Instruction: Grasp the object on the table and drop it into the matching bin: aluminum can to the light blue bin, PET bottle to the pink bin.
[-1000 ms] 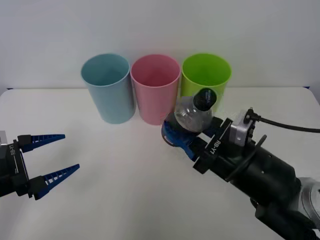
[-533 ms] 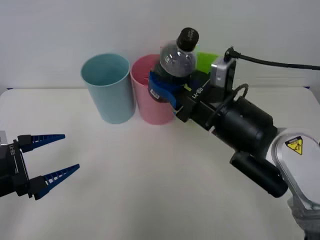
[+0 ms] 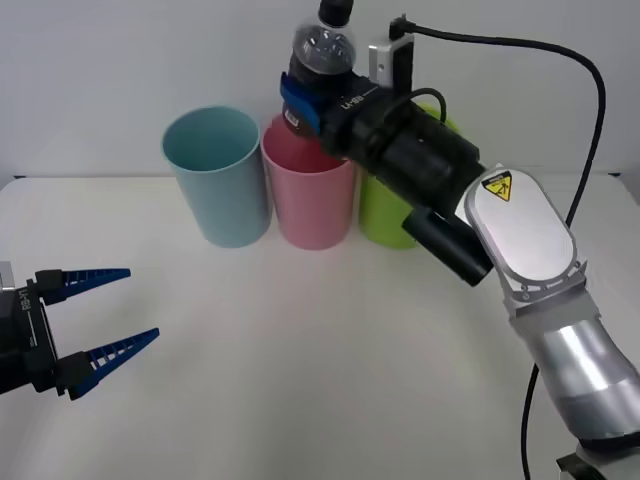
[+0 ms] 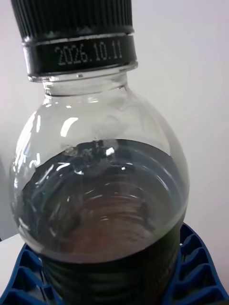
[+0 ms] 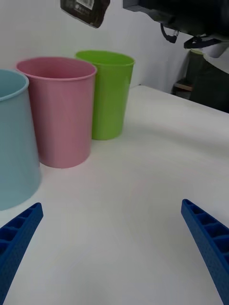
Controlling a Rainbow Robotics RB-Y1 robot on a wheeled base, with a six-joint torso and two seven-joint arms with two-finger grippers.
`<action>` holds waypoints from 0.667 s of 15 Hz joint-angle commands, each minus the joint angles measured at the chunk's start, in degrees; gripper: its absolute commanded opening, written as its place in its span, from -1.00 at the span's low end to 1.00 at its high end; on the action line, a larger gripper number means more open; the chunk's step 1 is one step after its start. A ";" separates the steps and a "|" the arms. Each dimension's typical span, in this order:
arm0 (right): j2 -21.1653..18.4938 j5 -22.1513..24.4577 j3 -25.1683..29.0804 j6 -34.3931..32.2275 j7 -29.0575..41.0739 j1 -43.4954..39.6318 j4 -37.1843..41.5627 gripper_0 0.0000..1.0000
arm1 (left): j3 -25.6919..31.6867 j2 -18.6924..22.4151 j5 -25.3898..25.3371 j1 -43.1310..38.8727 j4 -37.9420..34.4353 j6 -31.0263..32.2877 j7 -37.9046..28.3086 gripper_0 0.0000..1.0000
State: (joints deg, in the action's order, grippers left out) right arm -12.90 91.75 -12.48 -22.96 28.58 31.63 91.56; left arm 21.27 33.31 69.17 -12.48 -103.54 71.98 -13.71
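The PET bottle (image 3: pixel 322 52), small and clear with a black cap and dark label, hangs in the air above the pink bin (image 3: pixel 309 190). My right gripper (image 3: pixel 302 98) is shut on its lower body. In the right wrist view the bottle (image 4: pixel 98 190) stands between the blue fingers (image 4: pixel 195 271). The left wrist view catches the bottle's base (image 5: pixel 86 10) over the pink bin (image 5: pixel 59 114). The light blue bin (image 3: pixel 217 175) stands left of the pink one. My left gripper (image 3: pixel 100 320) waits open near the table's left front.
A lime green bin (image 3: pixel 395 215) stands right of the pink bin, partly behind my right arm. All three bins line up at the back of the white table (image 3: pixel 300 380). A black cable (image 3: pixel 560 70) arcs above the right arm.
My right arm has lifted the bottle up and to the left, from in front of the green bin to above the pink bin's rim. The left arm has not moved.
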 commanded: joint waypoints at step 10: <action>-0.37 5.45 0.17 1.16 2.70 9.42 -17.29 -1.00 | 0.00 0.00 0.00 0.00 0.00 0.00 0.00 1.00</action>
State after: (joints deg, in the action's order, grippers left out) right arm -13.32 97.09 -12.25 -21.79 31.19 41.07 74.72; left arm 21.27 33.31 69.17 -12.48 -103.53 71.98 -13.71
